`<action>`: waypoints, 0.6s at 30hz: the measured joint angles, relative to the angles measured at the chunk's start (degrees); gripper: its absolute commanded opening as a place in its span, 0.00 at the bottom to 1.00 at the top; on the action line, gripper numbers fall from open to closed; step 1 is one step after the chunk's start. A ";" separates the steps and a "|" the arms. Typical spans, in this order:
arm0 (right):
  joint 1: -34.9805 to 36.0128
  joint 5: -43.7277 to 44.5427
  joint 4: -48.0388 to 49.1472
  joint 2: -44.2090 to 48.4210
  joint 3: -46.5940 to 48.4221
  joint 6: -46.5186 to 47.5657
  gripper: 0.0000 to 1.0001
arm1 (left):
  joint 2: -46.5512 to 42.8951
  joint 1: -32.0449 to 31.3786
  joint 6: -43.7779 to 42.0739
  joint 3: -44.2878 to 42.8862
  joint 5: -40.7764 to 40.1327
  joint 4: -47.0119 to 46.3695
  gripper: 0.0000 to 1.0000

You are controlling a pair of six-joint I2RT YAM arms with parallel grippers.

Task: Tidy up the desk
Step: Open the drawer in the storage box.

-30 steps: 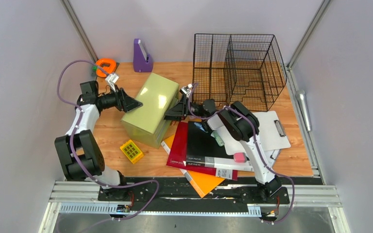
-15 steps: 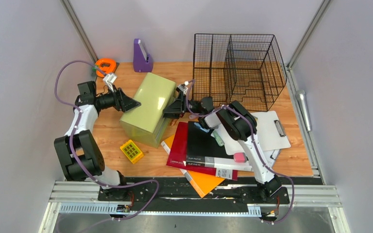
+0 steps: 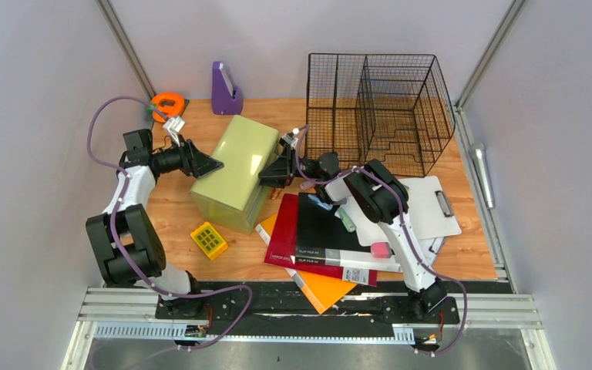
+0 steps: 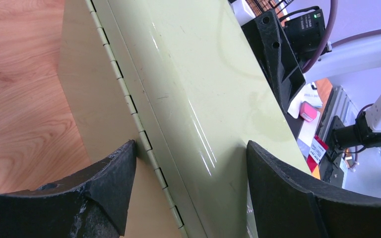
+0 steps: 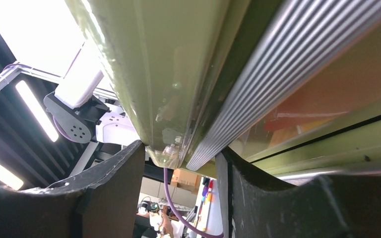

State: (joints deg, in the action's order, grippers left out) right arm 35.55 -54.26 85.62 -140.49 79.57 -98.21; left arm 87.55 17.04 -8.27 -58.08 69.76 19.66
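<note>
Narrowed since earlier: right pincer (image 3: 268,177) pinching one green box (image 3: 235,173) at its rim | left pincer (image 3: 214,163) astride it, grip unclear

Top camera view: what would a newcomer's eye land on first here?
A pale green box sits on the desk left of centre, with the left tool and right tool at its opposite ends. Behind it to the right stands a black wire basket, and a pile of folders lies at the near right.
</note>
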 measured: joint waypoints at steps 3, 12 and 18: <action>0.00 -0.02 -0.02 0.00 0.00 -0.50 0.03 | 0.04 0.00 0.02 0.00 0.07 -0.07 0.24; -0.11 0.70 -0.02 0.00 -0.87 -0.81 0.00 | 0.44 0.04 0.02 -0.11 0.48 -0.20 0.20; -0.85 2.80 -0.04 1.86 -4.68 0.02 0.00 | 1.14 0.04 0.07 -0.50 1.03 -0.17 0.17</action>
State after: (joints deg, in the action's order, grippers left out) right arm 34.70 -51.46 85.58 -138.63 74.89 -98.19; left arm 88.68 17.08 -8.21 -58.59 70.78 19.49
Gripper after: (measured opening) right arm 0.497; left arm 0.803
